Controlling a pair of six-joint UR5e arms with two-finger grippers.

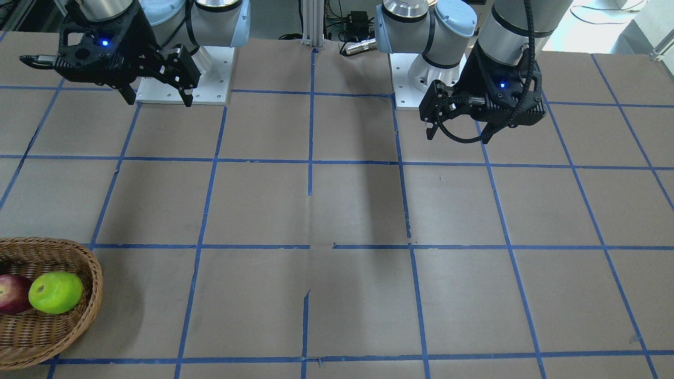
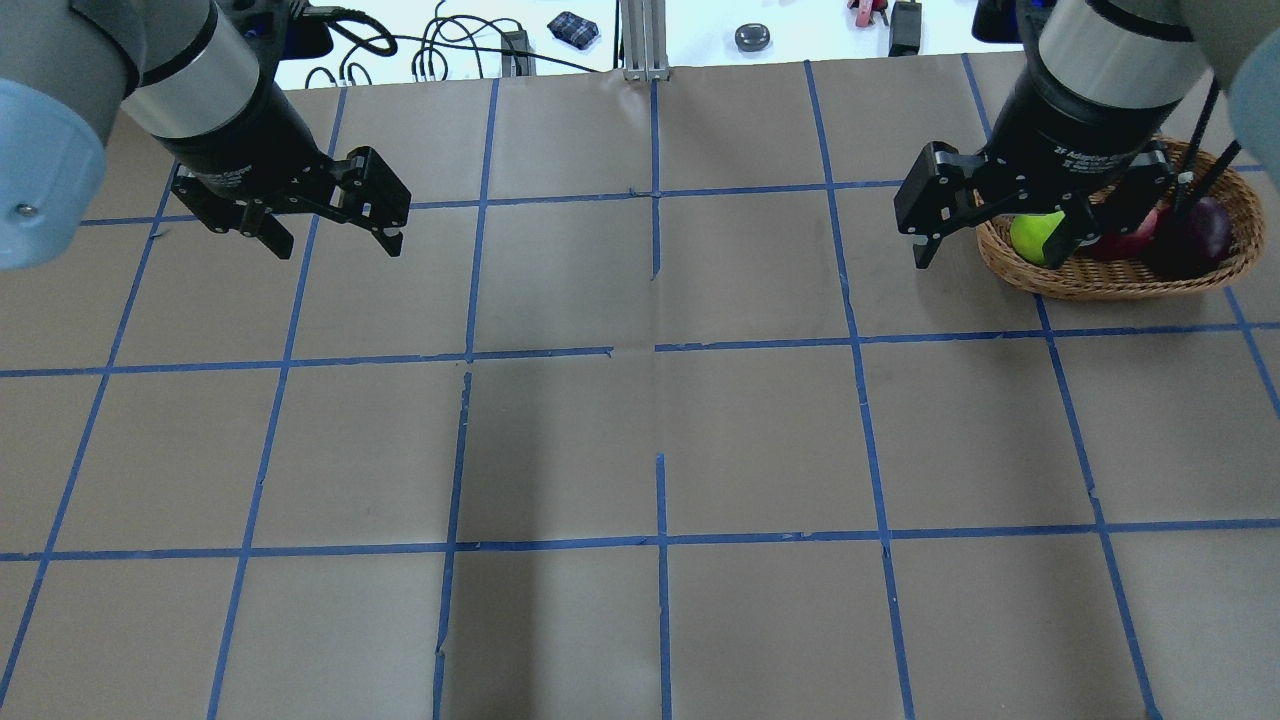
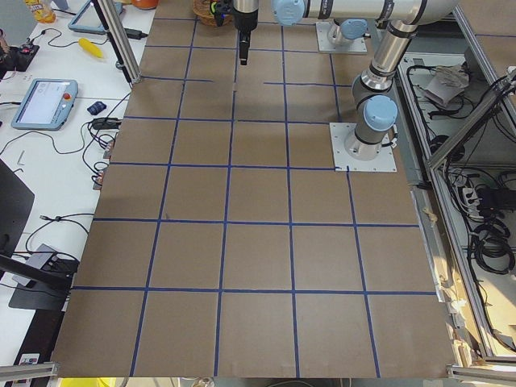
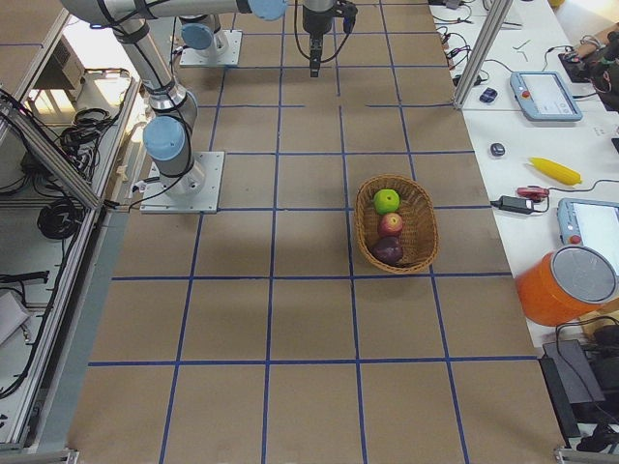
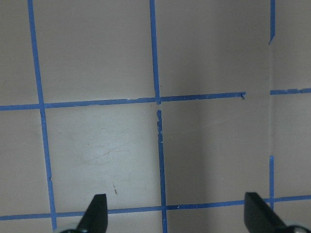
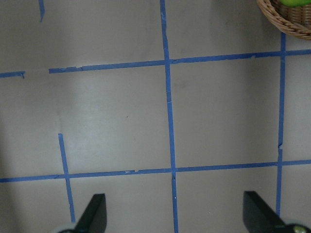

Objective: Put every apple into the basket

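Observation:
The wicker basket (image 2: 1100, 285) stands at the table's far right and holds all three apples: the green apple (image 2: 1032, 238), the red apple (image 2: 1130, 242) and the maroon apple (image 2: 1205, 228). The exterior right view shows them in a row in the basket (image 4: 424, 227). The front view shows the basket (image 1: 89, 310) with the green apple (image 1: 55, 292) and the red apple (image 1: 11, 292). My right gripper (image 2: 992, 248) hangs open and empty above the table beside the basket's left end. My left gripper (image 2: 337, 247) hangs open and empty at the far left.
The brown paper table (image 2: 660, 440) carries a grid of blue tape. The arm bases (image 1: 184, 79) stand at the robot's edge. Cables and small items (image 2: 573, 27) lie beyond the far edge. The right wrist view shows only the basket's corner (image 6: 286, 24).

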